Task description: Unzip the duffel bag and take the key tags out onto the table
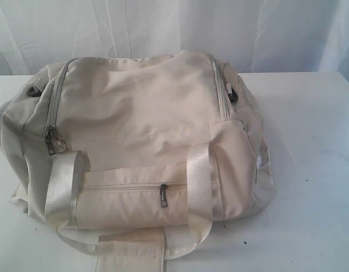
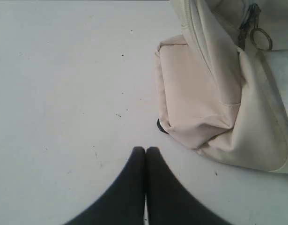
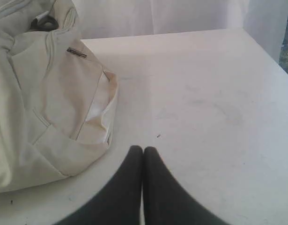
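Note:
The cream duffel bag (image 1: 140, 136) lies zipped shut in the middle of the white table (image 1: 316, 170). Its main zipper pull (image 1: 51, 140) hangs at the bag's left end, and a front pocket pull (image 1: 163, 195) sits between the pale handles. No gripper or arm shows in the exterior view. In the left wrist view my left gripper (image 2: 145, 150) is shut and empty over bare table, a short way from the duffel bag's end (image 2: 218, 93), where the zipper pull with its ring (image 2: 256, 33) shows. My right gripper (image 3: 143, 149) is shut and empty beside the duffel bag's other end (image 3: 45, 103). The key tags are hidden.
A pale curtain (image 1: 174, 28) hangs behind the table. A handle strap (image 1: 131, 252) lies on the table in front of the bag. A small dark foot or buckle (image 2: 161, 126) peeks out under the bag's left end. The table's far right edge (image 3: 268, 47) is well away from the right gripper.

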Controlling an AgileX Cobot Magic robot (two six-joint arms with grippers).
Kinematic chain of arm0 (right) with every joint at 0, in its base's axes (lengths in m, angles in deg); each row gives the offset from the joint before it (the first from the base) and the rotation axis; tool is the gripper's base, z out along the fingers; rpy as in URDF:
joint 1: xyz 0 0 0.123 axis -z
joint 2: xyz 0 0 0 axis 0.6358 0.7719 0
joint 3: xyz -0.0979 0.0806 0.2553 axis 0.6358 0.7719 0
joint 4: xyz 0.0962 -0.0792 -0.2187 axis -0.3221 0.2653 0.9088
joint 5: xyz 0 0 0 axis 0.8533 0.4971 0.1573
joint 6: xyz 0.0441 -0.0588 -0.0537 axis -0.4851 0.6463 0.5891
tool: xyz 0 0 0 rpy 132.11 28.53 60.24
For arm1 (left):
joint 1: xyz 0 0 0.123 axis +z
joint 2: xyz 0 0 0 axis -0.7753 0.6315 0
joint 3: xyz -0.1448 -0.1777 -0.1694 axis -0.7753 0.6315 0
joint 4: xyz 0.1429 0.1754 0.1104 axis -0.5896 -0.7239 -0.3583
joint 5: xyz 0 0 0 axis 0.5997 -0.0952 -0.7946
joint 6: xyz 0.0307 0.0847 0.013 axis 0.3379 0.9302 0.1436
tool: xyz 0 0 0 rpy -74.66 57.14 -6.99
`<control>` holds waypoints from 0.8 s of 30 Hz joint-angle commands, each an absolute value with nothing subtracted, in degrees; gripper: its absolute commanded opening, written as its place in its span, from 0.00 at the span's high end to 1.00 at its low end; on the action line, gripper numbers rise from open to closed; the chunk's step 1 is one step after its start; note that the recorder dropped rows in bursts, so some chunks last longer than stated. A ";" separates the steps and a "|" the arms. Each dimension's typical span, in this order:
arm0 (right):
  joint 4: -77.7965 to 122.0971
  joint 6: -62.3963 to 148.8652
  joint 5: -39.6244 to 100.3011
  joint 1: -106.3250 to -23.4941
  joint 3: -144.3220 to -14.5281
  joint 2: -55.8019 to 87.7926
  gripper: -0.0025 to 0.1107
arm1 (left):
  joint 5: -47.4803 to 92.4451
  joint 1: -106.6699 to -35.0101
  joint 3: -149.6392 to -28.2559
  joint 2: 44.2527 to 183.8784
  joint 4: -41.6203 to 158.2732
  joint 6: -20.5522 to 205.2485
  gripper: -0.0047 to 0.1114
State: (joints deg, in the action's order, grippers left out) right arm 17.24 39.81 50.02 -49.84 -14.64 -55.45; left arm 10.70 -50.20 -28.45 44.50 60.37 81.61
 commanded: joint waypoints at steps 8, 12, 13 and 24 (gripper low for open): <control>17.71 40.66 48.16 -49.69 -14.53 -55.80 0.98 | 10.90 -50.48 -28.26 44.25 60.90 81.77 0.96; 17.71 40.66 38.79 -49.69 -14.53 -55.80 0.98 | 10.90 -50.48 -28.26 44.25 60.90 81.77 0.96; 17.71 40.66 37.01 -49.69 -14.53 -55.80 0.98 | 10.90 -50.48 -28.26 44.25 60.90 81.77 0.96; 17.47 35.57 23.48 -49.69 -14.53 -55.80 0.98 | 10.90 -50.25 -28.26 44.25 60.90 81.77 0.96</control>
State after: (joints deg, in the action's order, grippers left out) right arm 17.24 37.15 26.99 -49.84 -14.64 -55.45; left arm 10.70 -50.20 -28.45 44.50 60.37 81.61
